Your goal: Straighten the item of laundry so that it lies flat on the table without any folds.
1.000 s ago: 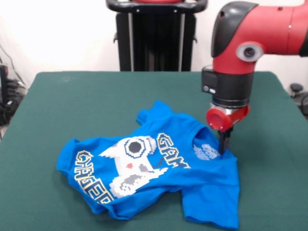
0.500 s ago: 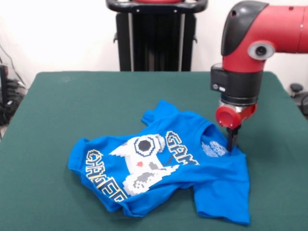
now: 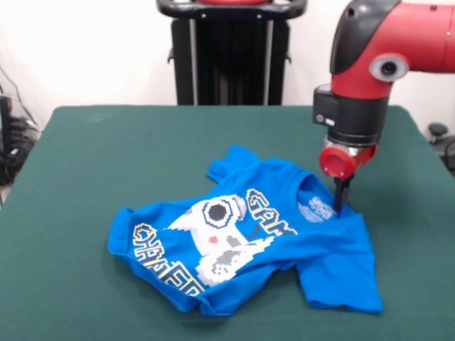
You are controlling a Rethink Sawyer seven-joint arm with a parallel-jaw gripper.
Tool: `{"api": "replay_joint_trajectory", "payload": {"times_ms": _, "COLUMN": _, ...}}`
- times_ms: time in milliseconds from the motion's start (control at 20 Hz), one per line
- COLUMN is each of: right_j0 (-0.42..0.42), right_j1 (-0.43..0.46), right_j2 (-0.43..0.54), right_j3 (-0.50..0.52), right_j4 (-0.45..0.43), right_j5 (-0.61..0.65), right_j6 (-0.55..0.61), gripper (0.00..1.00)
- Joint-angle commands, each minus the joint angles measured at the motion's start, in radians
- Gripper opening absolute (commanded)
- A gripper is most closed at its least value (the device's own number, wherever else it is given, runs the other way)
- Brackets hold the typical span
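Note:
The item of laundry [image 3: 284, 245], a bright blue T-shirt with a white controller print [image 3: 224, 238] and yellow-outlined letters, lies rumpled on the green table [image 3: 106, 156], right of centre and near the front edge. Its body is bunched and folded under at the lower left. One sleeve [image 3: 231, 162] points toward the back, and the other side spreads to the lower right. My gripper [image 3: 342, 204] comes straight down from the red arm onto the cloth just right of the collar label [image 3: 318, 208]. Its dark fingers are together, pinching the fabric there.
The table's right edge runs close to the arm, with a dark caster [image 3: 437, 131] beyond it. A black stand [image 3: 231, 57] rises behind the table's far edge. Cables and dark clutter [image 3: 11, 142] sit past the left edge.
The gripper has moved to the right and a little toward the back, dragging the shirt with it. The whole shirt has slid right and its collar side is more stretched out.

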Motion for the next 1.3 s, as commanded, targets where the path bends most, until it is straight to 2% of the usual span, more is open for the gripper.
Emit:
{"api": "replay_joint_trajectory", "payload": {"times_ms": 50, "right_j0": 0.046, "right_j1": 0.006, "right_j2": 0.155, "right_j3": 0.09, "right_j4": 0.015, "right_j5": -0.168, "right_j6": 0.41, "gripper": 0.0}}
{"api": "replay_joint_trajectory", "payload": {"times_ms": 600, "right_j0": 0.078, "right_j1": -0.004, "right_j2": 0.155, "right_j3": 0.113, "right_j4": 0.023, "right_j5": -0.201, "right_j6": 0.445, "gripper": 0.0}}
{"api": "replay_joint_trajectory", "payload": {"times_ms": 900, "right_j0": 0.099, "right_j1": -0.036, "right_j2": 0.179, "right_j3": 0.146, "right_j4": 0.036, "right_j5": -0.211, "right_j6": 0.372, "gripper": 0.0}}
{"api": "replay_joint_trajectory", "payload": {"times_ms": 1300, "right_j0": 0.116, "right_j1": -0.055, "right_j2": 0.204, "right_j3": 0.17, "right_j4": 0.031, "right_j5": -0.21, "right_j6": 0.351, "gripper": 0.0}}
